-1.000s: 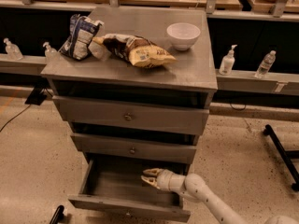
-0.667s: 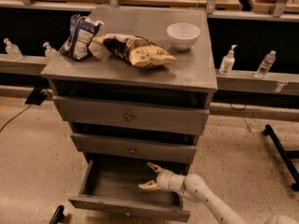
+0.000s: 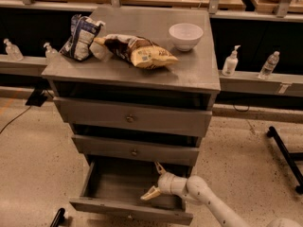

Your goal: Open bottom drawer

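The bottom drawer of the grey wooden cabinet stands pulled out, its dark grey inside showing and its small round knob at the middle of its front. My gripper is open, its two pale fingers spread apart, one up near the middle drawer's underside and one down inside the bottom drawer at the right. It holds nothing. The white arm runs from it to the lower right. The middle drawer and the top drawer above are shut.
On the cabinet top lie a blue-white bag, a brown-yellow chip bag and a white bowl. Bottles stand on a low ledge behind, left and right. A black stand leg lies on the floor at right.
My gripper's fingers have spread from partly open to wide open inside the bottom drawer. The drawer has stayed pulled out.
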`<state>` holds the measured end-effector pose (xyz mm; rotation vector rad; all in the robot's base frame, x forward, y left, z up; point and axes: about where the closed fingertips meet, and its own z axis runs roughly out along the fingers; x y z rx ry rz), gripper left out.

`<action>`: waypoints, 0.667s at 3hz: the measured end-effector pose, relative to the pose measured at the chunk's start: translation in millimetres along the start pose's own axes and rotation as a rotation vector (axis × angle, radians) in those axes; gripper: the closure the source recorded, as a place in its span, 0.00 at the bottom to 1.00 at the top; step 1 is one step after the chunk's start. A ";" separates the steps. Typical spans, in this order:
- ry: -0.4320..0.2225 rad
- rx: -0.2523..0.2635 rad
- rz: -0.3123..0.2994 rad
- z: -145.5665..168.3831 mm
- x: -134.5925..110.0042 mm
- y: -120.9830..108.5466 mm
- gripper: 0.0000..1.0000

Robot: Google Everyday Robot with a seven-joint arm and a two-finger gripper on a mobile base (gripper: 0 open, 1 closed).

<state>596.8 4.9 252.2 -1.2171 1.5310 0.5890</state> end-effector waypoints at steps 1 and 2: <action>-0.041 -0.074 0.076 -4.3 4.4 8.4 0.00; -0.048 -0.089 0.065 -2.4 0.4 14.6 0.00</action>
